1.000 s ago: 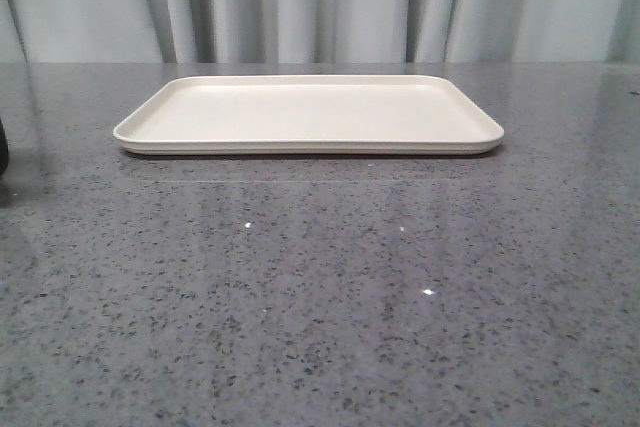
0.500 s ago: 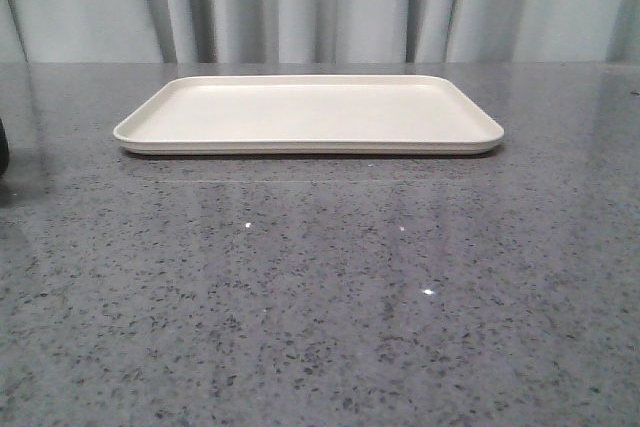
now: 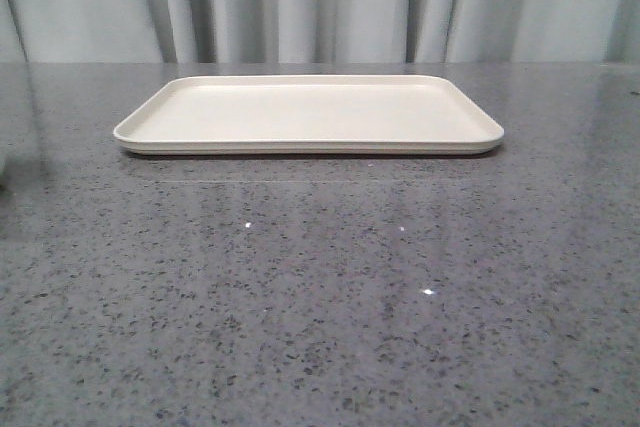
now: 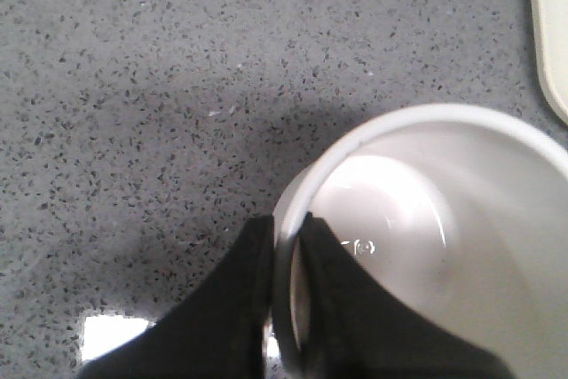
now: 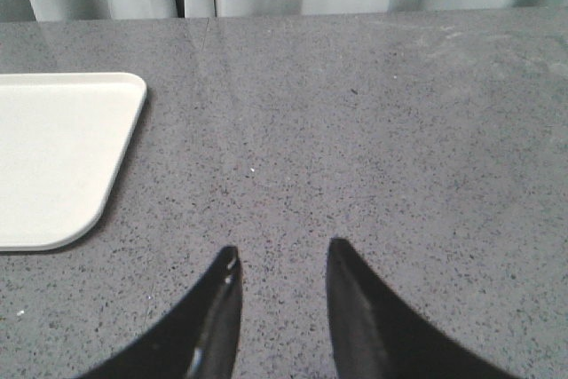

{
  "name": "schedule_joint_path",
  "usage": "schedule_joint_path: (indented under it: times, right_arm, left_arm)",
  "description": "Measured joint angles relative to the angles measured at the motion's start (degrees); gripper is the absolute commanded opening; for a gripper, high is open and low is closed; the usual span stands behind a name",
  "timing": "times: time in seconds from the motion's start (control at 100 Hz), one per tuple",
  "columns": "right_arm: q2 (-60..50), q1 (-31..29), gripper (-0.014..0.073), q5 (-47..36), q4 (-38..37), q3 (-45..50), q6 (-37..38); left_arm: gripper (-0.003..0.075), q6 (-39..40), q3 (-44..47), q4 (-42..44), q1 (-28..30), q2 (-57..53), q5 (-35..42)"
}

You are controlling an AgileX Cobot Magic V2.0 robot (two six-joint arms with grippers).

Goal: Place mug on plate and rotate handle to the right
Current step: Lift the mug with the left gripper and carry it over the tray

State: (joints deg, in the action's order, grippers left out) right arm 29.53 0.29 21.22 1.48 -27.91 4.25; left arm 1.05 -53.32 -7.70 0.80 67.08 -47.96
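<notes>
- On my front feed the plate (image 3: 308, 114) lies flat on the grey speckled tabletop (image 3: 320, 297), towards the far edge and roughly midway between the left and right edges, long side facing me.
- Nothing rests on the plate; its cream surface is bare from rim to rim.
- Neither arm shows on the front feed, and I cannot find the mug there either.
- The left wrist feed looks straight down into the mug (image 4: 435, 246): white rim, pale inside, a glint on the bottom.
- The left gripper (image 4: 286, 264) is pinching the mug's wall, one black finger outside the rim and the other inside the cup, both pressed against the white wall.
- I cannot see the handle or the printed face from this angle.
- In that same feed a cream corner of the plate (image 4: 552, 33) shows beyond the mug, with a strip of bare tabletop (image 4: 160, 86) between them, so the mug is off the plate, near it.
- I cannot tell whether the mug's base touches the tabletop.
- The right gripper (image 5: 282, 259) hangs over bare tabletop with its fingers spread and nothing between them.
- From the right wrist feed, a rounded corner of the plate (image 5: 62, 157) lies well apart from those fingers.
- Pale curtains (image 3: 320, 2) hang behind the far edge.
</notes>
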Motion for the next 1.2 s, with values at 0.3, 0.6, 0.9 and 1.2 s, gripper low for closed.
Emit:
schedule_joint_path:
  times: [0.3, 0.6, 0.9, 1.2]
  right_arm:
    - [0.0, 0.0, 0.0258, 1.5, 0.0, 0.0, 0.0]
    - [0.0, 0.0, 0.0258, 2.0, 0.0, 0.0, 0.0]
    - [0.0, 0.0, 0.0258, 2.1, 0.4, 0.0, 0.0]
    - [0.0, 0.0, 0.0258, 2.1, 0.4, 0.0, 0.0]
  left_arm:
    - [-0.0019, 0.0, -4.0, -3.6, 0.0, 0.0, -0.4]
    - [-0.0019, 0.0, -12.6, -5.1, -4.2, 3.6, -0.8]
    - [-0.0019, 0.0, -25.1, -5.6, -14.8, 15.9, -0.8]
    - [-0.0019, 0.0, -36.6, -5.6, -21.7, 28.5, -0.4]
